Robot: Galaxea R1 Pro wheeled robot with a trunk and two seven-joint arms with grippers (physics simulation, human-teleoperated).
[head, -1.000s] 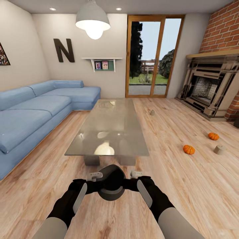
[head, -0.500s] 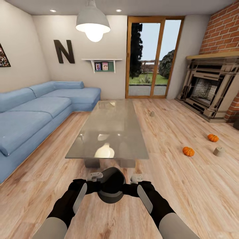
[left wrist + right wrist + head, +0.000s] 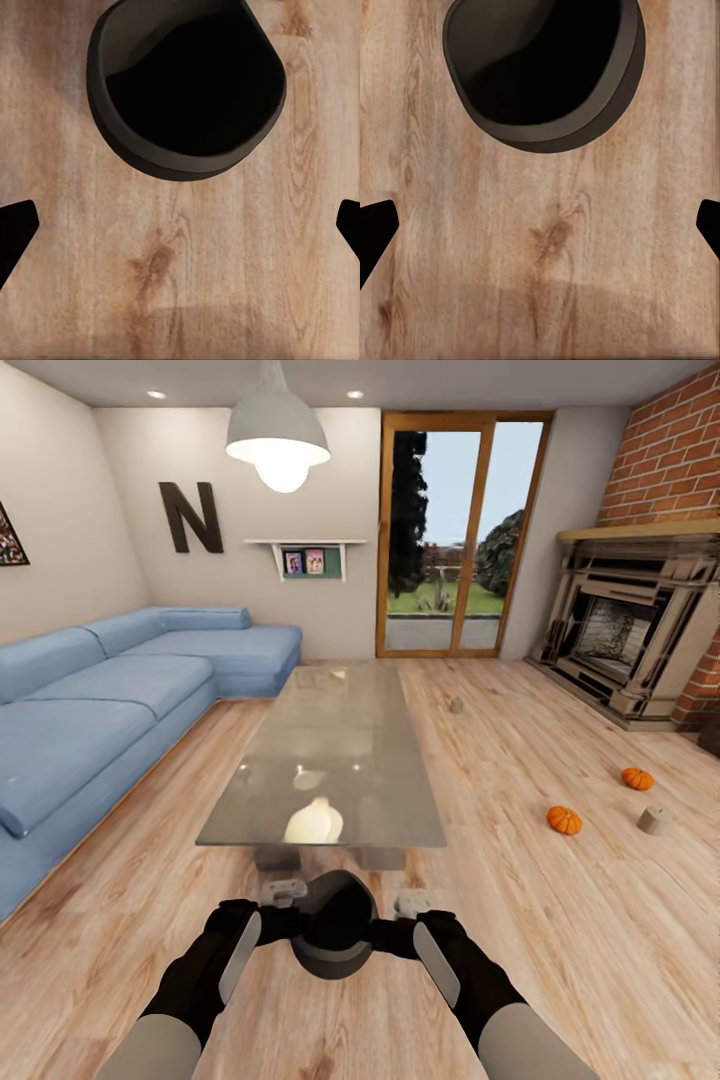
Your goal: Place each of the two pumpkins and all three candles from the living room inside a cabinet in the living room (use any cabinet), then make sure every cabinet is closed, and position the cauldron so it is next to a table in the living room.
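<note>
Both pincers look spread wide beside the cauldron (image 3: pixel 335 925) rather than gripping it, so honestly a shove could skid it into the tabletop (image 3: pixel 330 760) legs.

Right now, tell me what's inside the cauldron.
Nothing can be seen in the cauldron: its far inner wall is bare, dark grey. Its bottom is in black shadow, so something small there would be hidden.
</note>
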